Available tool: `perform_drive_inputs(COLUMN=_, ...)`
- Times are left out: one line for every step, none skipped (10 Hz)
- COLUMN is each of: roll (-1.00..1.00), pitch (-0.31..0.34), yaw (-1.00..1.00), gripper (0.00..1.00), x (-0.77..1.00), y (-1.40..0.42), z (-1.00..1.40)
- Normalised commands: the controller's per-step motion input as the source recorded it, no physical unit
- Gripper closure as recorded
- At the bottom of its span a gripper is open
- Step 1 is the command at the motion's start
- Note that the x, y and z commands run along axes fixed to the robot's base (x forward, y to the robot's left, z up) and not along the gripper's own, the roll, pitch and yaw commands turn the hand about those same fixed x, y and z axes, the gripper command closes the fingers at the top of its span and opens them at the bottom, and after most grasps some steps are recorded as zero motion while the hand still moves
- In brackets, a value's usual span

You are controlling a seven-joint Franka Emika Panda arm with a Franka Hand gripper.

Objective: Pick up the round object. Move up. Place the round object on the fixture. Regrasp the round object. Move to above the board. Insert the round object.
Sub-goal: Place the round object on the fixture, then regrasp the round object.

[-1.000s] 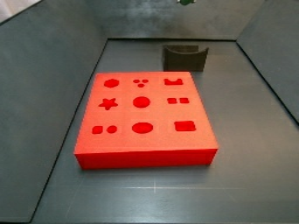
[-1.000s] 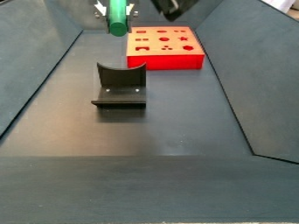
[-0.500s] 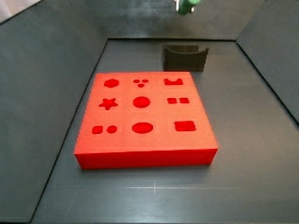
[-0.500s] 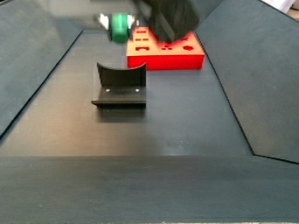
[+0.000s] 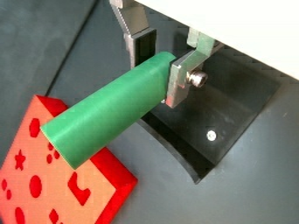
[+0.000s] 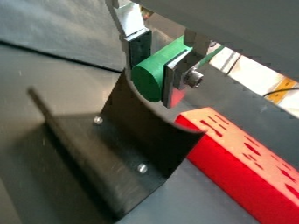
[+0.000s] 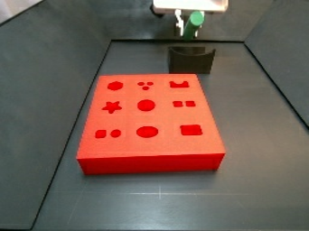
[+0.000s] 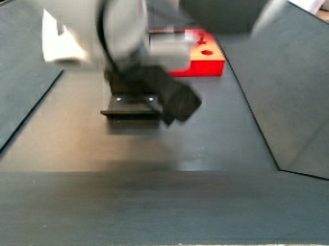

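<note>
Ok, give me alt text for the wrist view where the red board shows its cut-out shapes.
The gripper holds a green peg between its silver fingers, the peg lying sideways and sticking out toward the camera. Beneath it are the dark fixture and a corner of the red board.

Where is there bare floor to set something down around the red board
Bare floor lies in front of the board and along both its sides to the walls. It is crowded at the fixture, where the gripper holds the round object just above.
</note>
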Motion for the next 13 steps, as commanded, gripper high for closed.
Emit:
perform_drive_inputs(roll=-0.45, pitch=0.000, yaw=-0.14, gripper=1.00, x=0.16, y=0.10, z=-1.00)
perform_drive_inputs(roll=-0.26, pitch=-0.004, yaw=-0.11, gripper=1.00, x=0.17, y=0.11, z=-1.00)
perform_drive_inputs(roll=-0.16, pitch=-0.010, yaw=-0.09, gripper=1.00, x=0.17, y=0.11, z=-1.00)
perform_drive_inputs(roll=-0.14, pitch=-0.014, yaw=-0.08, gripper=1.00, x=0.15, y=0.10, z=-0.81)
perform_drive_inputs(roll=-0.12, pitch=-0.023, yaw=-0.07, gripper=1.00, x=0.12, y=0.07, z=-0.64)
perform_drive_inputs(roll=-0.12, pitch=-0.035, yaw=-0.07, gripper=1.00, x=0.09, y=0.05, z=-0.48)
perform_drive_inputs(roll=-0.09, pitch=-0.043, yaw=-0.06, gripper=1.00, x=0.06, y=0.04, z=-0.35)
perform_drive_inputs(roll=0.00, pitch=0.000, yaw=0.00, gripper=0.00, x=0.00, y=0.00, z=0.00)
perform_drive_inputs(roll=-0.01, pitch=-0.014, yaw=-0.05, gripper=0.00, x=0.00, y=0.00, z=1.00)
perform_drive_inputs(roll=0.00, pitch=-0.012, yaw=-0.03, gripper=0.00, x=-0.01, y=0.00, z=1.00)
perform_drive_inputs(roll=0.02, pitch=-0.010, yaw=-0.02, gripper=0.00, x=-0.03, y=0.00, z=1.00)
perform_drive_inputs(roll=0.03, pitch=-0.010, yaw=-0.01, gripper=0.00, x=-0.03, y=0.00, z=1.00)
perform_drive_inputs(roll=0.05, pitch=0.000, yaw=0.01, gripper=0.00, x=-0.04, y=0.00, z=1.00)
